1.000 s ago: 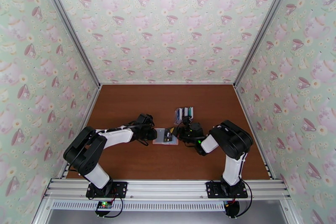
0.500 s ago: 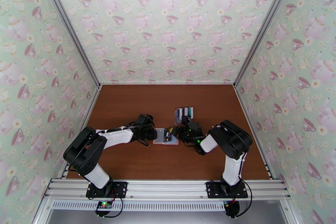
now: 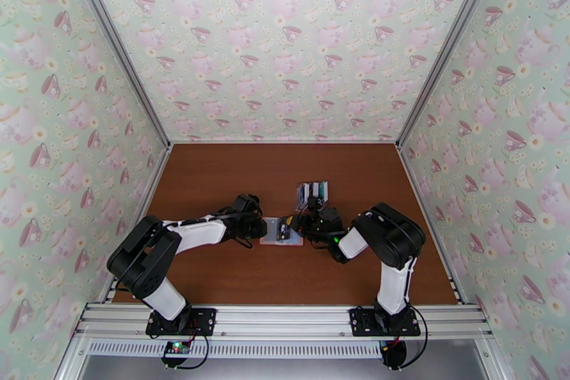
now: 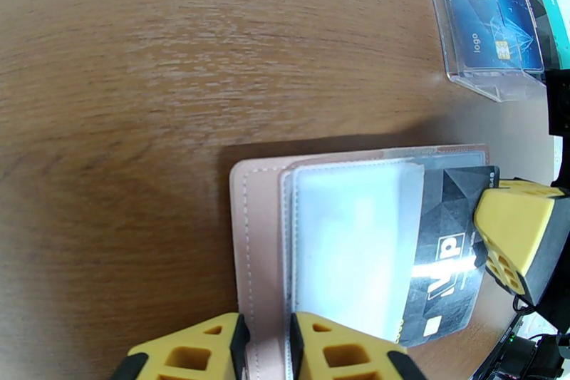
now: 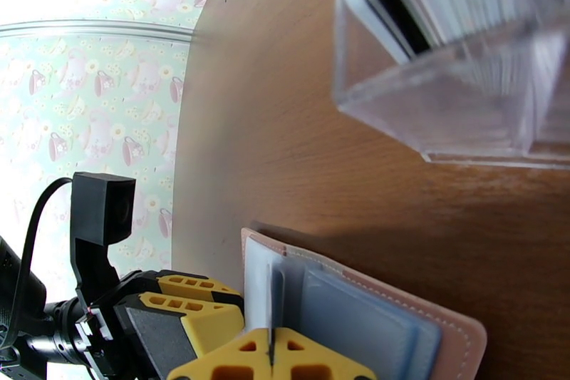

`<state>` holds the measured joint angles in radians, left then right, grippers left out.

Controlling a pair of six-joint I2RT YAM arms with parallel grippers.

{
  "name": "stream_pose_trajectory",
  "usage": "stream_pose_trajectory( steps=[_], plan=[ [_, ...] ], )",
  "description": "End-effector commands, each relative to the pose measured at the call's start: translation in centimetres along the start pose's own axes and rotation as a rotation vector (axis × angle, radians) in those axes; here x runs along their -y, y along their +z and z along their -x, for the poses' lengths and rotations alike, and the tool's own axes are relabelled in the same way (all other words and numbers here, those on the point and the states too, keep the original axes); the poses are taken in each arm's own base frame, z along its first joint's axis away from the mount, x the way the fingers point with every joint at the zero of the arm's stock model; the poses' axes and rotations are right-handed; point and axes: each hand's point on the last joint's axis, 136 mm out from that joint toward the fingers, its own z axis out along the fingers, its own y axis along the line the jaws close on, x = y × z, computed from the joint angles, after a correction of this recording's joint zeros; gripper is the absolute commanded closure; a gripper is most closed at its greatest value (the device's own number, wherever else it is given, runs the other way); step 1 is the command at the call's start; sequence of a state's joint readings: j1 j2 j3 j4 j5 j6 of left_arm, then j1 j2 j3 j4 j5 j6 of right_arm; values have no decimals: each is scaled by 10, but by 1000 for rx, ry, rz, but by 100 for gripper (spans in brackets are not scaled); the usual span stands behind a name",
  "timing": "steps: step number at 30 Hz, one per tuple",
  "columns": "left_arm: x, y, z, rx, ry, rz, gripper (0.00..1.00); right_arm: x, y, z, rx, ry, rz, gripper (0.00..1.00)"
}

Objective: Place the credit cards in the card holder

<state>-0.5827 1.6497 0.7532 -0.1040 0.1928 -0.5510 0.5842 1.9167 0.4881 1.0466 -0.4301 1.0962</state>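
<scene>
Lying open on the brown worktop (image 4: 142,89), the pink card holder (image 4: 258,232) has its edge on the left arm's side clamped between the fingers of the left end effector (image 4: 267,346). A black VIP credit card (image 4: 445,260) sits partly under the frosted pocket, its outer end short of the card holder's opposite edge, pinched in the closed right end effector (image 5: 271,356). Behind the card holder, apart from it, stands a clear card rack (image 4: 484,75). Bare worktop lies open around the card holder's remaining sides.

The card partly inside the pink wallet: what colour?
Black plastic card, silver VIP lettering; left wrist view shows it best.
</scene>
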Motion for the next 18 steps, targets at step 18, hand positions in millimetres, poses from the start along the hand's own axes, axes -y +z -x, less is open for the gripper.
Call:
stream_pose_trajectory(
  steps=[18],
  plan=[
    [-15,10,-46,-137,-17,45,75,23,4,-18,-84,29,-144,74]
  ],
)
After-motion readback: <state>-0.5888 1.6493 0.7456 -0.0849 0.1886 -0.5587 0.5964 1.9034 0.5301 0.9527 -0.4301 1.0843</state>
